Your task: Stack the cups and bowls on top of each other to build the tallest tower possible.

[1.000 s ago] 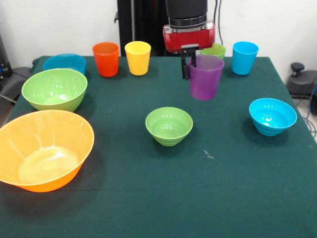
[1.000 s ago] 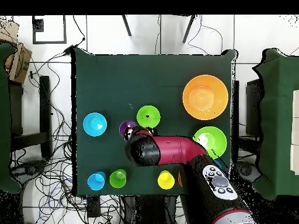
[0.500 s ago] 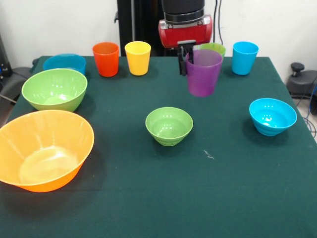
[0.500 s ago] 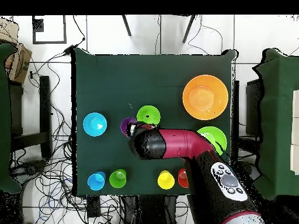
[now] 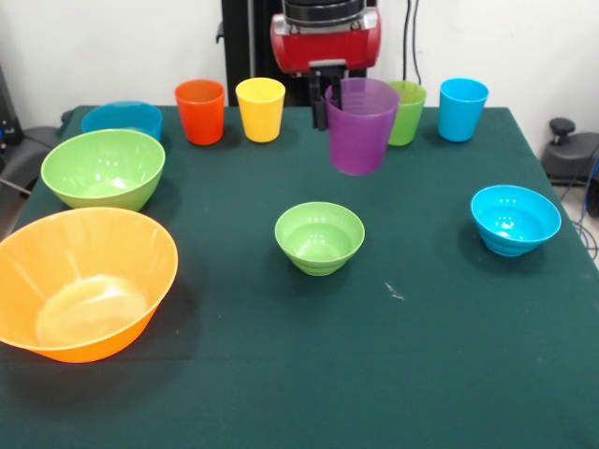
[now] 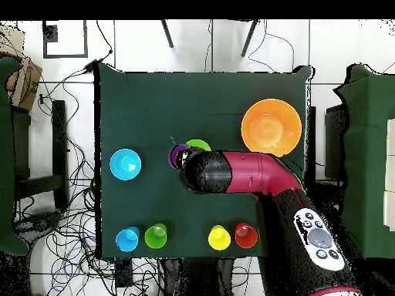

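Even, bright overhead light, front view sharp. Soft short shadows under the bowls on the green cloth point(image 5: 421, 365). Specular glare spots inside the large orange bowl point(image 5: 82, 282) and small blue bowl point(image 5: 516, 219). White floor in overhead view slightly blown out.

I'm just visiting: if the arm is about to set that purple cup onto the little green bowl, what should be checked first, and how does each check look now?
1. Purple cup held by the gripper: ok, it hangs clear of the table.
2. Cup level: ok, roughly upright, mouth up.
3. Small green bowl empty: ok.
4. Cup directly over the bowl: no; the overhead view shows the cup off to one side of the bowl.
5. Nothing crowding the bowl: ok, the small blue bowl sits well aside.
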`<state>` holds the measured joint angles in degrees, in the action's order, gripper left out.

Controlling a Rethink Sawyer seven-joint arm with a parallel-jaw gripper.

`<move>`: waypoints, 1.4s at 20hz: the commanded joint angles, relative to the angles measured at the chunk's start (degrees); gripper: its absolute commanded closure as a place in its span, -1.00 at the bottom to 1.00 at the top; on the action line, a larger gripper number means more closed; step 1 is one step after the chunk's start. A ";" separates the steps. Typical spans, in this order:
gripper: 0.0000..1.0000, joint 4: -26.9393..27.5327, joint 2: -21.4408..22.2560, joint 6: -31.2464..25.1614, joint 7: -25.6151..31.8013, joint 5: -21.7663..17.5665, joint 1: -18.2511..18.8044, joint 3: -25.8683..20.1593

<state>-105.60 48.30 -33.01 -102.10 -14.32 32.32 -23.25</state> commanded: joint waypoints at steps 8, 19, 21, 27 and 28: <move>1.00 -0.29 -0.15 -0.01 3.48 -6.06 -0.18 -2.26; 1.00 0.75 -1.92 1.88 0.90 -8.87 -1.36 -1.12; 1.00 1.52 -2.48 2.25 0.24 -9.63 -1.67 -0.64; 1.00 4.36 -5.78 3.75 1.15 -12.09 -1.06 -0.41; 1.00 4.61 -6.01 4.30 0.49 -12.42 -1.36 -0.02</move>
<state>-103.95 47.95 -33.09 -102.10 -20.92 32.37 -23.86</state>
